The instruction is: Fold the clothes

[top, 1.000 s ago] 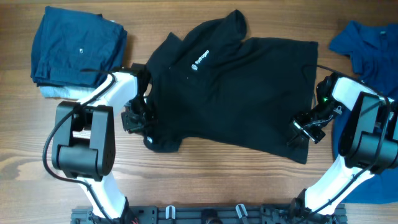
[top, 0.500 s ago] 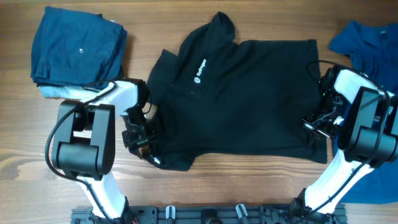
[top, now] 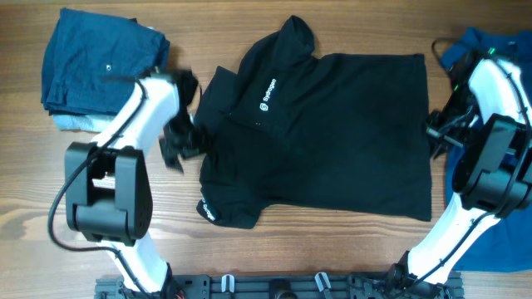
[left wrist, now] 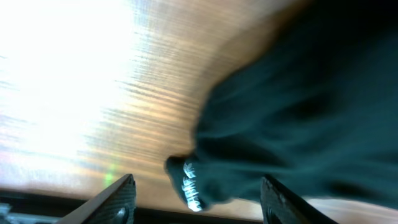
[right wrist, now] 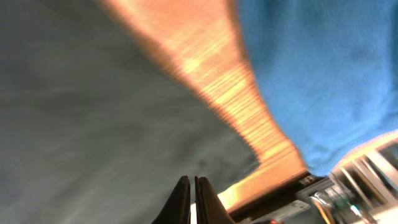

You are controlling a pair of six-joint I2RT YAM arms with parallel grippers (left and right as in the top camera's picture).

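On the wooden counter (top: 332, 249) the black polo shirt (top: 332, 141) lies spread flat, mid-counter. The left tool (left wrist: 198, 186) gapes wide and empty beside its near sleeve. The right tool (right wrist: 191, 193), fingers pressed together, holds nothing at its right edge.

Black polo (top: 332, 141): matt soft cloth. Table (top: 316, 249): grained wood, slight sheen. Right arm shell (top: 492, 83): glossy white plastic.

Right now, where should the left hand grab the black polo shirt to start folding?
Likely the white-printed sleeve of the black polo shirt, approached from the robot's left: it juts past the flat body onto the table, so its edge can be pinched. The open left hand is nearest.
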